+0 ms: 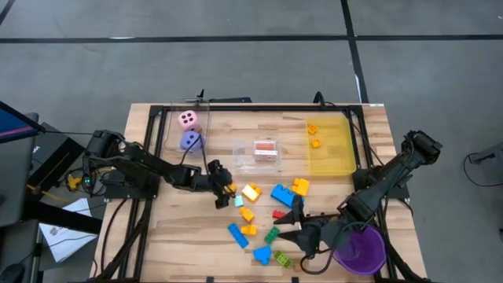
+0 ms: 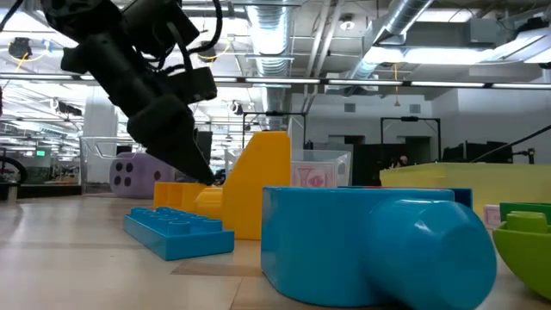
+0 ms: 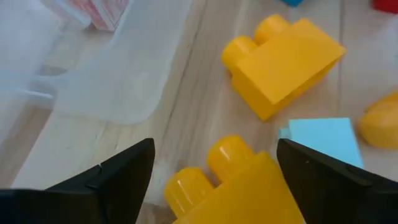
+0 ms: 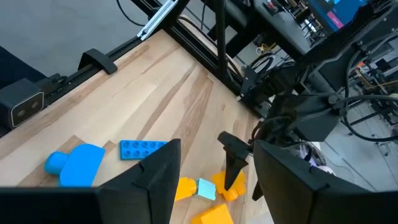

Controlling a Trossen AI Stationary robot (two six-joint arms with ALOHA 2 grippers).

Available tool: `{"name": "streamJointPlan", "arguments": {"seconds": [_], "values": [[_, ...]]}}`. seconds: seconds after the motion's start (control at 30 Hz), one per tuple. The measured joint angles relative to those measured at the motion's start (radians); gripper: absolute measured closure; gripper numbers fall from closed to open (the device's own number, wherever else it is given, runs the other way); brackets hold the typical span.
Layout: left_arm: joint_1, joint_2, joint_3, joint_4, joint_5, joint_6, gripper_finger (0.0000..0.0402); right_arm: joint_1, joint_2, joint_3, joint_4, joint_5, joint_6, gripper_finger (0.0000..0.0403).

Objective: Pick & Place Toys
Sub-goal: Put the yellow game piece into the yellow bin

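Observation:
Toys lie loose on the wooden table: a yellow brick [image 1: 251,191], blue bricks [image 1: 281,194], and red, orange and green ones nearer the front edge. My left gripper [image 3: 216,149] is open and slants down, its fingers on either side of a yellow two-knob brick [image 3: 230,186] lying on the table [image 1: 229,189]. I cannot tell whether they touch it. A light-blue piece [image 3: 323,140] and another yellow brick [image 3: 283,62] lie just beyond. My right gripper [image 1: 284,222] hovers open above the bricks at the front right, nothing between its fingers [image 4: 155,180].
A clear bin [image 1: 240,161] with pink cards [image 1: 266,149] stands mid-table. At the back right is a yellow bin [image 1: 338,157] with two orange bricks. A pink die [image 1: 188,119] and a purple die [image 1: 190,140] sit back left. A purple cup [image 1: 360,248] is under my right arm.

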Motion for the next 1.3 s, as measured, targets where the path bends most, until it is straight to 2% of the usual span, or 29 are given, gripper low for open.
{"name": "streamJointPlan", "arguments": {"seconds": [0.07, 0.3, 0.5, 0.7, 0.87, 1.1, 1.2, 1.3], "values": [[0.002, -0.001, 0.0, -0.017, 0.012, -0.024, 0.0073, 0.0, 0.0, 0.0, -0.004, 0.001, 0.005, 0.0207], [0.032, -0.041, -0.01, -0.113, 0.184, -0.194, 0.0086, 0.0, 0.0, 0.0, -0.021, 0.01, 0.021, 0.0207], [0.026, -0.097, -0.043, -0.13, 0.192, -0.195, 0.0099, 0.0, 0.0, 0.0, -0.022, 0.011, 0.026, 0.0207], [0.024, -0.153, -0.074, -0.111, 0.094, -0.184, 0.0098, -0.001, 0.0, 0.0, -0.024, 0.011, 0.026, 0.0207], [-0.028, -0.201, -0.078, -0.003, 0.074, -0.059, 0.0096, -0.001, 0.0, 0.0, -0.025, 0.011, 0.026, 0.0207], [-0.133, -0.276, -0.078, -0.006, 0.031, 0.334, 0.0096, -0.001, 0.0, 0.0, -0.031, 0.011, 0.026, 0.0207], [-0.134, -0.289, -0.077, -0.03, 0.034, 0.353, 0.0092, -0.001, -0.006, 0.0, -0.049, 0.012, 0.028, 0.0207], [-0.111, -0.279, -0.078, -0.133, 0.067, 0.345, 0.0086, -0.001, -0.019, 0.0, -0.048, 0.015, 0.034, 0.0207]]}}
